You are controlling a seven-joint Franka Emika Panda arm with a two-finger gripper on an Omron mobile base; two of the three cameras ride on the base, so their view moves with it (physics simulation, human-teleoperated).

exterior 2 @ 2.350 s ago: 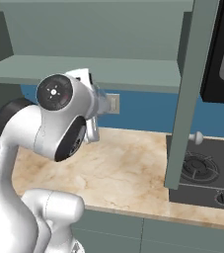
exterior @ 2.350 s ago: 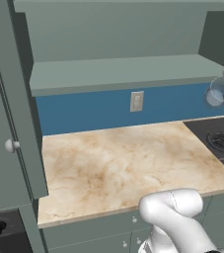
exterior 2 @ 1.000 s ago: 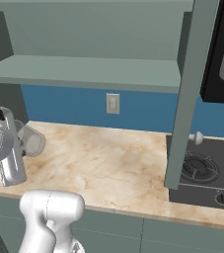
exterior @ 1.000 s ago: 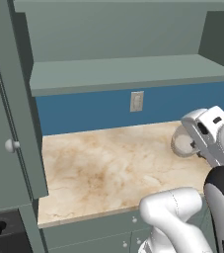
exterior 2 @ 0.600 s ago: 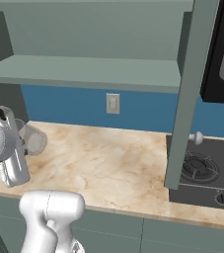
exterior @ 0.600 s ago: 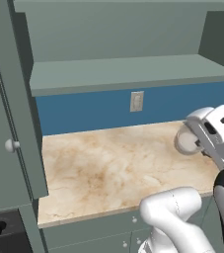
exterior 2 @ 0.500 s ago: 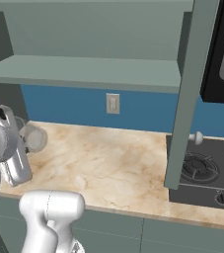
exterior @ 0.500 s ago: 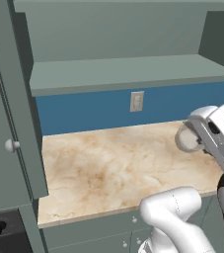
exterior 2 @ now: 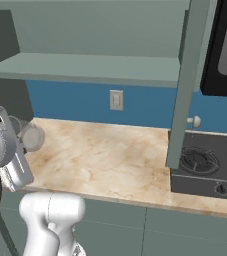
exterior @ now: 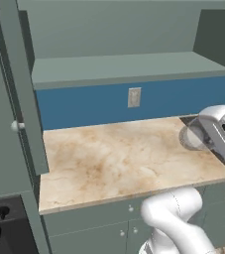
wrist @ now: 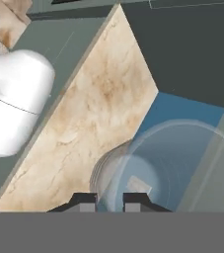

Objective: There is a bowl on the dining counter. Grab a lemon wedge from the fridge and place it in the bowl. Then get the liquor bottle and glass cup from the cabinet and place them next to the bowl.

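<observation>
Clear glass cup [wrist: 148, 163] pinched in the end effector [wrist: 109, 201], above beige worktop [exterior: 119, 158]

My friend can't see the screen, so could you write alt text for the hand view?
A clear glass cup is held in the end effector, seen close up. Behind it, a beige marbled worktop runs diagonally beside a blue wall.

The beige worktop [exterior: 119, 158] beneath the cabinet shelf [exterior: 124, 69] is left bare across its width. Passage is bounded by an open cabinet door [exterior 2: 185, 85] on the hob [exterior 2: 205, 165] side (a second door [exterior: 20, 94] stands opposite)
</observation>
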